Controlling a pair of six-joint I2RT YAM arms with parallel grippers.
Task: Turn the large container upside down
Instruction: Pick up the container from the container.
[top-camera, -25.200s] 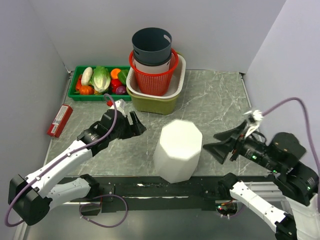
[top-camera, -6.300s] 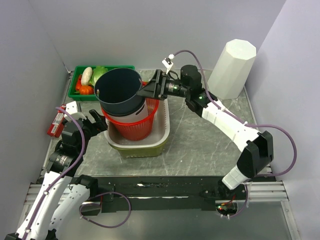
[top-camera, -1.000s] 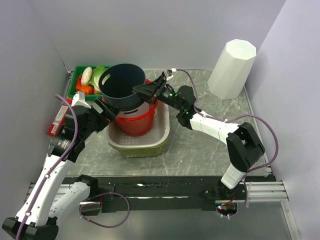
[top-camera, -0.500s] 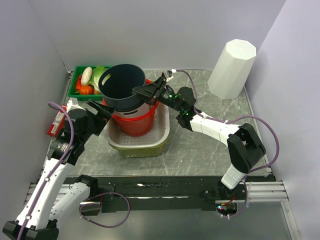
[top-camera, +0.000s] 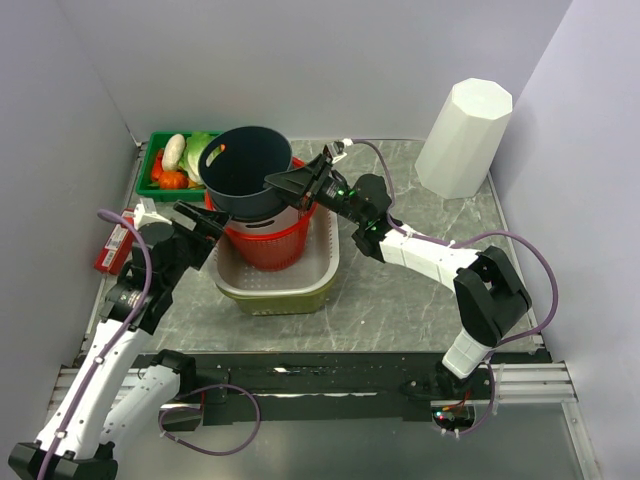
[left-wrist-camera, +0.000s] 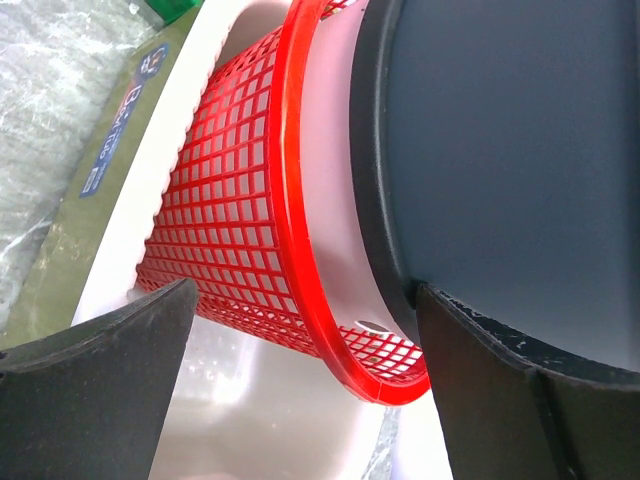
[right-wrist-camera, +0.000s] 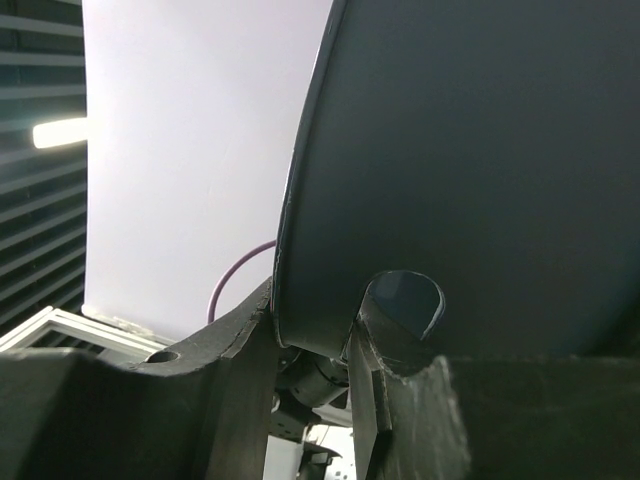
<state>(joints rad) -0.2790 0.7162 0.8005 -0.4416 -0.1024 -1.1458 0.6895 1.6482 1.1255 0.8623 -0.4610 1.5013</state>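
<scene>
Though tilted, dark container (top-camera: 245, 168) opens upward (axis near-vertical).

Grey marble table (top-camera: 400, 310), pale lavender walls (top-camera: 330, 60)

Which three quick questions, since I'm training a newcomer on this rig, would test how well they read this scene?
1. Fill in: the white container stands at the table's far ___ corner.
2. True or false: the left gripper is shut on the red basket.
3. The right gripper is clamped on: A the rim of the dark bucket, B the red basket, C the white container.
Key: 1 right. 2 False: its jaws stand open beside the red basket. 3 A.
</scene>
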